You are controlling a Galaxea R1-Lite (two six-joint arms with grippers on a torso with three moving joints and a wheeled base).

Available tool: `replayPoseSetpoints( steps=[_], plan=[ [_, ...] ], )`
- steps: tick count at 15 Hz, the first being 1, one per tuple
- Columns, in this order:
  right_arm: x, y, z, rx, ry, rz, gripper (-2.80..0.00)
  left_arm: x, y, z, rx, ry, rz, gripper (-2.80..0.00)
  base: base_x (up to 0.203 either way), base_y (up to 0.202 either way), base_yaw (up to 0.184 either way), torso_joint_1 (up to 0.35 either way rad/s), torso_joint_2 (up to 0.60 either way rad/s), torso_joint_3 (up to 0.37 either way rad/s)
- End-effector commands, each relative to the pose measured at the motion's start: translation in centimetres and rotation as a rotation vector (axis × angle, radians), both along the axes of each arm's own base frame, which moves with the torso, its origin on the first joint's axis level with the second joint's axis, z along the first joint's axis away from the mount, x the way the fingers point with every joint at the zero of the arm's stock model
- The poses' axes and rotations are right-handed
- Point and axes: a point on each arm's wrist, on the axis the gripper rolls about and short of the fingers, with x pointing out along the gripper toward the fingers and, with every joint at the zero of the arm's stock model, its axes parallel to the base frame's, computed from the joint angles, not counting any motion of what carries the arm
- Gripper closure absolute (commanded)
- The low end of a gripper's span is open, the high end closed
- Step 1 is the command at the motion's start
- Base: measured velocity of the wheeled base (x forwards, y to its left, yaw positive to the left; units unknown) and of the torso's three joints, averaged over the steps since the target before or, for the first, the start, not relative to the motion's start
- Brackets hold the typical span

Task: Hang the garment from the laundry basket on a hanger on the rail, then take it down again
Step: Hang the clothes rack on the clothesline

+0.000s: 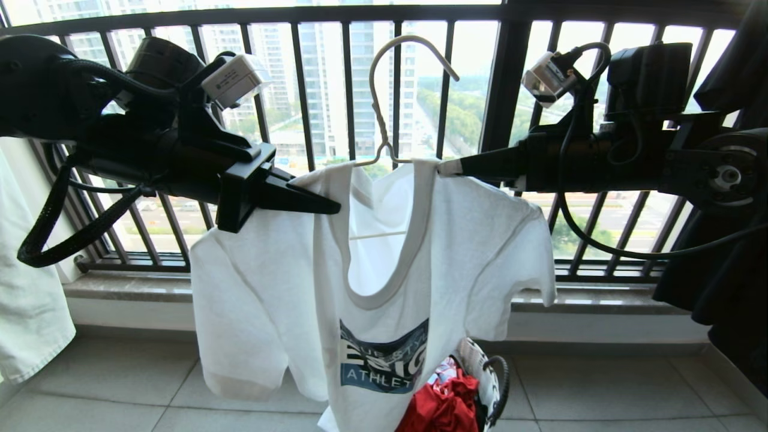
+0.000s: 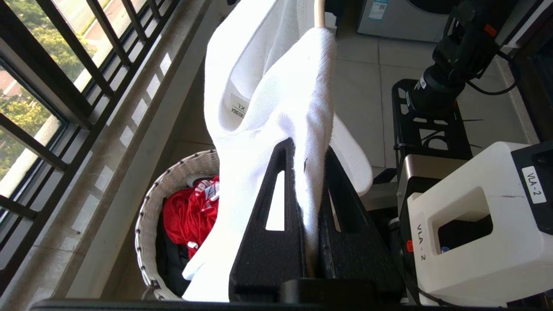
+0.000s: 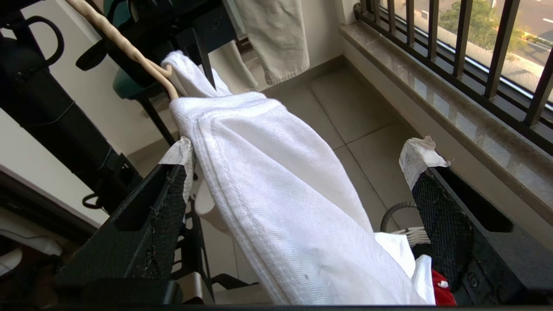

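So the left hand (image 1: 327, 207) is clamped tight on the T-shirt (image 1: 288, 288), pinching the shoulder fabric right between its two black fingers (image 2: 268, 242). The shirt is draped on the cream wire hanger (image 1: 384, 90), whose hook sticks up above and between the two hands, not on anything as far as I can see. The right hand (image 3: 298, 172) sits at the opposite shoulder with its fingers spread wide; the fabric runs through the gap, brushing one finger (image 3: 151, 207) and well clear of the other, so it isn't gripping. Both hands are up at collar level, with the shirt's body and its blue logo (image 1: 384, 357) hanging below them. Straight down under the hands is the white woven basket (image 2: 151, 207) on the floor, red garment (image 2: 190, 216) inside. Black window railing (image 1: 498, 90) sits just beyond the hands.
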Motion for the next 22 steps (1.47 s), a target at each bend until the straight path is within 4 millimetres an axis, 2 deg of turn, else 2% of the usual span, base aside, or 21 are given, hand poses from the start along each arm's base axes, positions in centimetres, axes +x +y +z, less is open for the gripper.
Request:
replayPoseSetpoints(
  steps=[1,4,11,15,16,22],
  plan=[
    [0.1,0.1,-0.2,-0.001,0.007,0.007,-2.8,0.3,0.9,-0.2,-0.038,0.031,-0.009,0.0,0.0,0.0,0.0,0.0,0.0,0.0],
    [0.2,0.2,-0.3,0.0,0.01,0.009,-2.8,0.9,2.0,-0.5,-0.071,0.056,-0.011,0.0,0.0,0.0,0.0,0.0,0.0,0.0],
    [-0.2,-0.6,1.1,0.043,-0.016,-0.03,-2.8,1.6,3.9,-0.6,-0.075,0.054,0.054,0.0,0.0,0.0,0.0,0.0,0.0,0.0],
    [-0.4,-2.1,2.0,0.06,-0.021,-0.072,-2.8,1.6,5.3,-0.3,-0.079,0.059,0.104,0.0,0.0,0.0,0.0,0.0,0.0,0.0],
    [-0.5,-2.2,2.1,0.062,-0.02,-0.076,0.0,1.6,5.4,-0.3,-0.083,0.096,0.117,0.0,0.0,0.0,0.0,0.0,0.0,0.0],
    [-0.3,-2.3,3.9,0.102,-0.015,-0.2,0.0,-0.3,7.5,0.4,-0.094,0.13,0.196,0.0,0.0,0.0,0.0,0.0,0.0,0.0]
  ],
)
